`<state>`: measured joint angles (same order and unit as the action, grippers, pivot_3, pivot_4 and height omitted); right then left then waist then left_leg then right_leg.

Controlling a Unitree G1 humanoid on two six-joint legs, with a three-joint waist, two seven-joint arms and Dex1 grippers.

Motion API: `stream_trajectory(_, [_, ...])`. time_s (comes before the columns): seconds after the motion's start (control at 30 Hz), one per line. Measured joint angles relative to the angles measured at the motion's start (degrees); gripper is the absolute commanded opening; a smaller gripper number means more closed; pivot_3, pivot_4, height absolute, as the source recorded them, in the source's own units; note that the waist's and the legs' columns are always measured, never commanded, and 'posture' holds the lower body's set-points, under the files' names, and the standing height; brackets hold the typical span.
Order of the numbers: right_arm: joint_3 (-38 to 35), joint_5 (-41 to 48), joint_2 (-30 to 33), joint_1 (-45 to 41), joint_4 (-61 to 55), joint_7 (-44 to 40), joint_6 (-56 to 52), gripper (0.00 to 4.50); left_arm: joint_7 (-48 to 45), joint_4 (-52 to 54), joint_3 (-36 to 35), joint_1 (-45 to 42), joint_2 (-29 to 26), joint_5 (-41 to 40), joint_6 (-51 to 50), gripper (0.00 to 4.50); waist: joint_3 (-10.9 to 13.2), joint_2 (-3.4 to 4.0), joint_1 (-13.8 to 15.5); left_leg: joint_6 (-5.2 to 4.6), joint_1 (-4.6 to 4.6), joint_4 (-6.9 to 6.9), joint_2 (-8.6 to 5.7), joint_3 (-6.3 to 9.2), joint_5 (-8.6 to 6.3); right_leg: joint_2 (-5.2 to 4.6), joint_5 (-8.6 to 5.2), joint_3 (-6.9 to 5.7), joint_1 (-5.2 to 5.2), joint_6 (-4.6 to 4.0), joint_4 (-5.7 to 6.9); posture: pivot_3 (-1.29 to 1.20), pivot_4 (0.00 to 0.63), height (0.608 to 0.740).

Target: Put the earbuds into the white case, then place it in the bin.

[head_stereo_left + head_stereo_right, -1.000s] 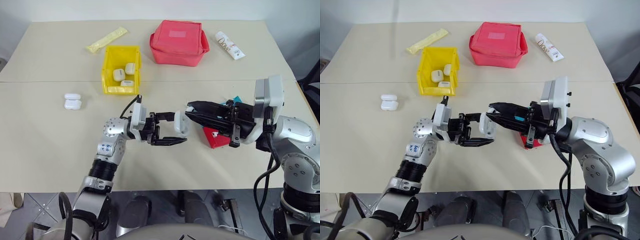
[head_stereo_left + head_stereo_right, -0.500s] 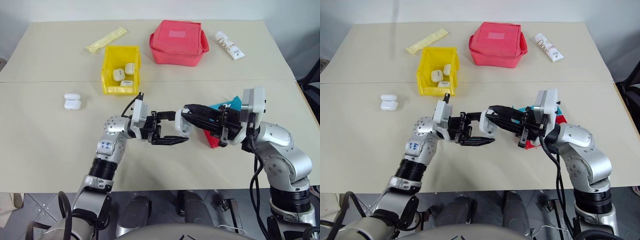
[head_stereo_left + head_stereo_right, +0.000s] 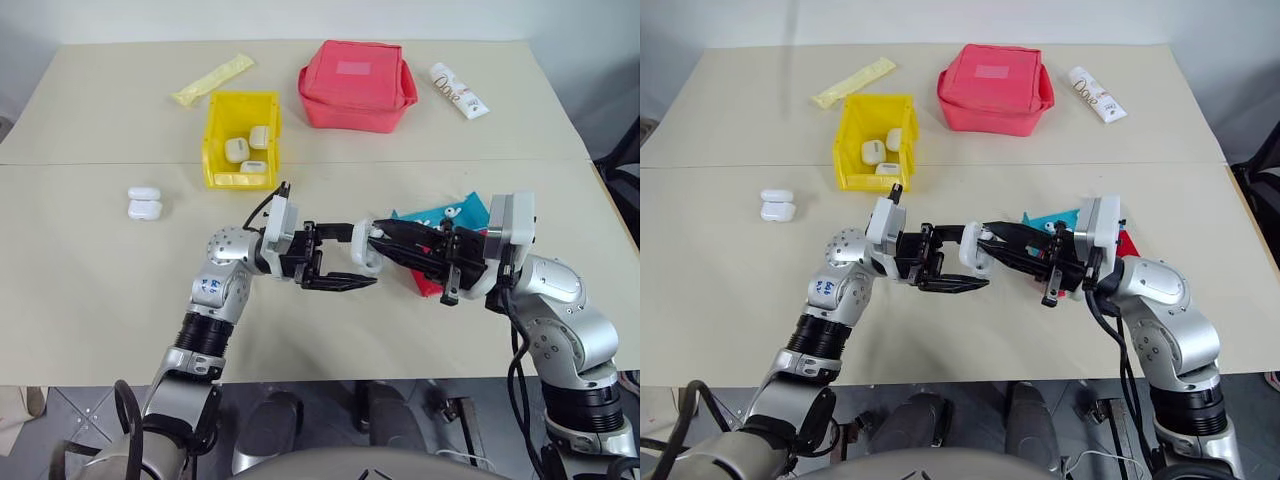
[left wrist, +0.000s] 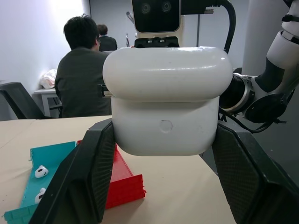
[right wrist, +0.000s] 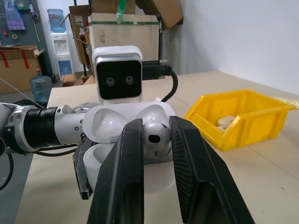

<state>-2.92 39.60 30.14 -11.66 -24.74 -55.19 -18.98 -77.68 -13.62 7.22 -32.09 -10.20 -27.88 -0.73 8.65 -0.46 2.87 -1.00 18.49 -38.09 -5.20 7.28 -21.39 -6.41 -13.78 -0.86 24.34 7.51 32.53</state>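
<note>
Mid-tabletop [image 3: 90, 300], raised above the surface: your left gripper [image 3: 345, 258] has its fingers clenched on the white case [image 4: 166, 109], whose lid stands open. Your right gripper [image 5: 155, 140] pinches an earbud [image 5: 156, 136] between its fingers at the case's opening. The yellow bin [image 3: 241, 140] sits farther back, holding similar cases.

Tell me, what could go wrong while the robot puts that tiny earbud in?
The earbud is pinched only at the right tool's tips, so it might slip and fall on the table. The white case hangs in the air in the left tool, so a crooked push might twist it loose.
</note>
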Motion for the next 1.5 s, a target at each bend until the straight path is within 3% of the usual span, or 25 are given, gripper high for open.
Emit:
stream_trajectory(0.57, [0.4, 0.7, 3.8, -3.1, -0.1, 0.5, -3.6, 0.45, -1.3, -2.4, -0.2, -1.6, 0.2, 0.4, 0.7, 2.76, 0.0, 0.0, 0.0, 0.0, 0.01, 0.0, 0.0, 0.0, 0.0, -0.02, 0.0, 0.0, 0.0, 0.0, -0.04, 0.0, 0.15, 0.74])
stream_trajectory(0.97, [-1.0, 1.1, 6.5, -3.8, -0.6, 0.6, -5.5, 4.4, -0.6, -2.7, -0.5, -2.1, 0.9, 1.2, 1.4, 2.76, 0.0, 0.0, 0.1, -0.01, 0.03, 0.0, -0.01, 0.0, 0.0, -0.03, 0.0, 0.0, 0.0, 0.0, -0.07, 0.0, 0.15, 0.74])
stream_trajectory(1.23, [-6.5, 3.2, 12.7, -0.5, -4.1, 1.1, -9.5, 4.46, 0.2, -5.4, -2.0, -5.2, 1.8, 1.1, 3.4, 2.76, 0.0, -0.03, 0.3, -0.02, 0.06, -0.02, -0.01, 0.01, 0.01, -0.04, 0.01, -0.03, 0.0, 0.01, -0.14, 0.0, 0.15, 0.74])
stream_trajectory(1.5, [-27.5, 5.1, 16.3, 21.6, -10.6, 1.4, -11.4, 4.46, 2.8, -7.0, -1.8, -5.5, 2.7, 1.5, 2.3, 2.76, 0.0, -0.07, 1.6, -0.08, 0.1, -0.08, -0.05, -0.05, 0.03, -0.04, 0.08, 0.05, -0.03, 0.14, -0.17, 0.0, 0.15, 0.74])
